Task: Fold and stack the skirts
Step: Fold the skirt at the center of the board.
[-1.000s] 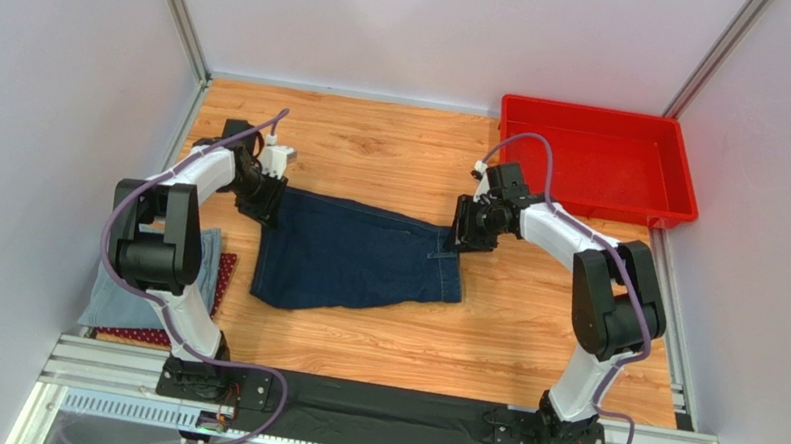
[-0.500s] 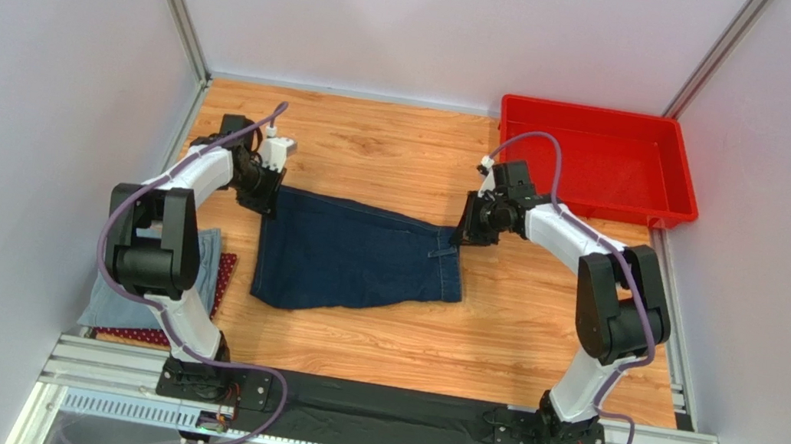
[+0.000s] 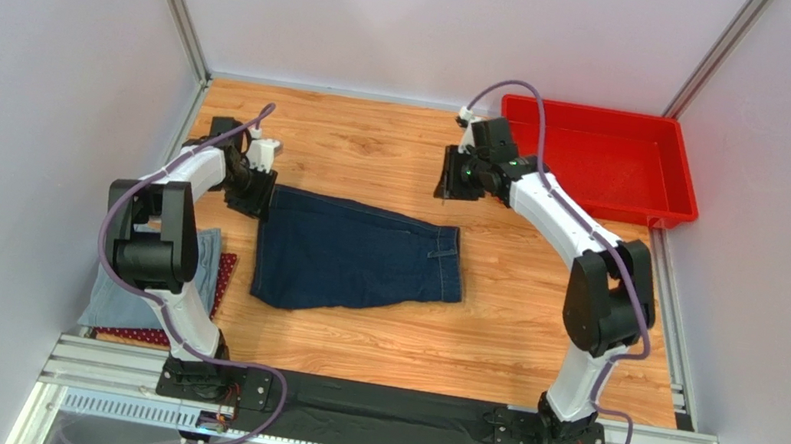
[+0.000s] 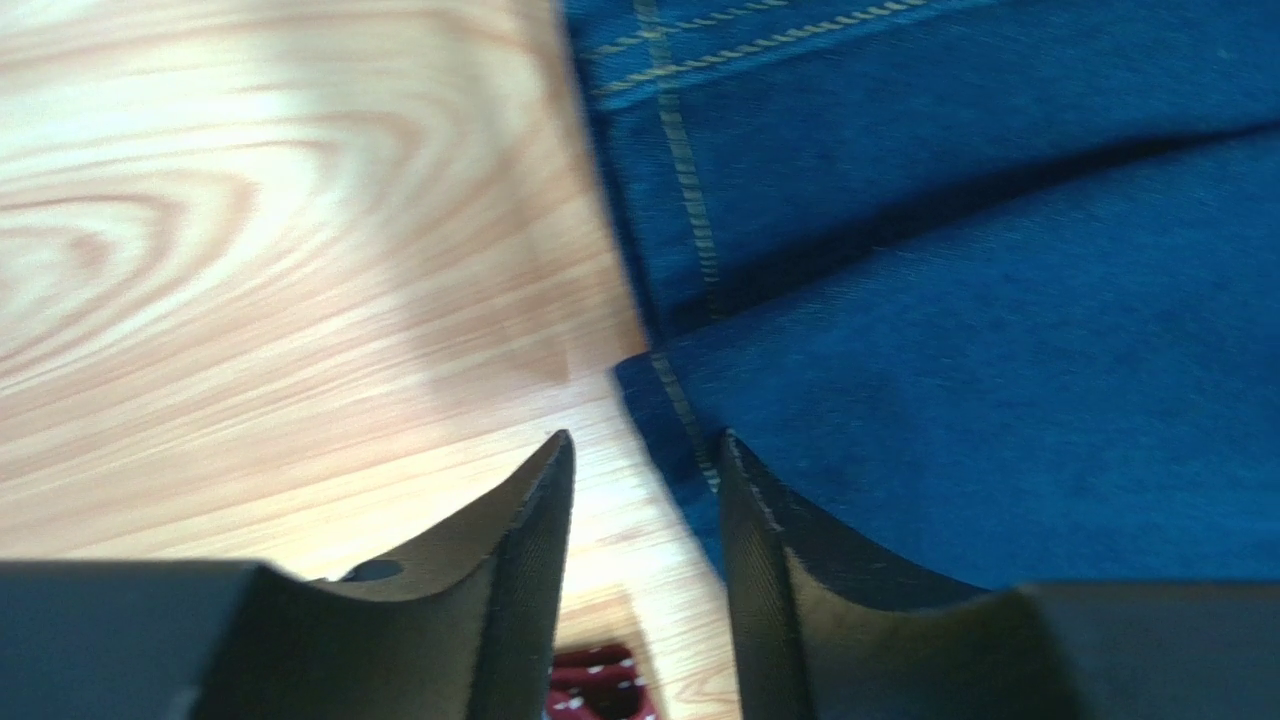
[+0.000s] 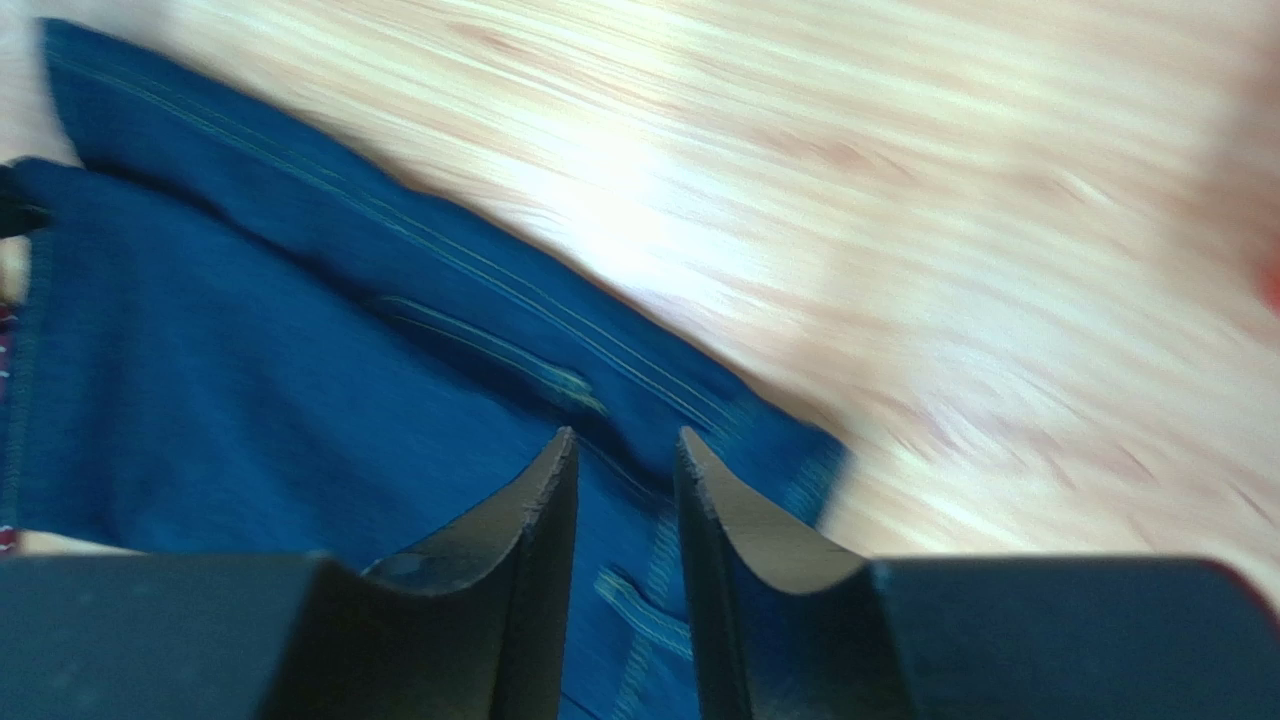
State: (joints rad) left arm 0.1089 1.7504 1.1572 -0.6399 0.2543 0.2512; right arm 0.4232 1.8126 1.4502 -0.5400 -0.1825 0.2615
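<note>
The dark navy denim skirt [image 3: 358,258] lies spread flat in the middle of the wooden table, also filling part of the left wrist view [image 4: 992,300] and part of the right wrist view [image 5: 256,390]. My left gripper [image 3: 253,193] sits low at the skirt's far left corner, open [image 4: 646,450], with only wood and the skirt's edge between its fingers. My right gripper [image 3: 453,178] hangs above and beyond the far right corner, open [image 5: 624,443] and holding nothing. At the left, under my left arm, lie the light blue-grey skirt [image 3: 123,294] and the dark red dotted skirt [image 3: 226,268], a bit of which shows in the left wrist view [image 4: 594,683].
A red plastic tray [image 3: 606,165] stands at the far right corner, close behind my right arm. Grey walls enclose the table on the left, back and right. Bare wood shows in front of and to the right of the navy skirt.
Both grippers have let go of the navy skirt's far corners. The right gripper rose and drew back toward the tray; the left shifted slightly left. The skirt lies still.
</note>
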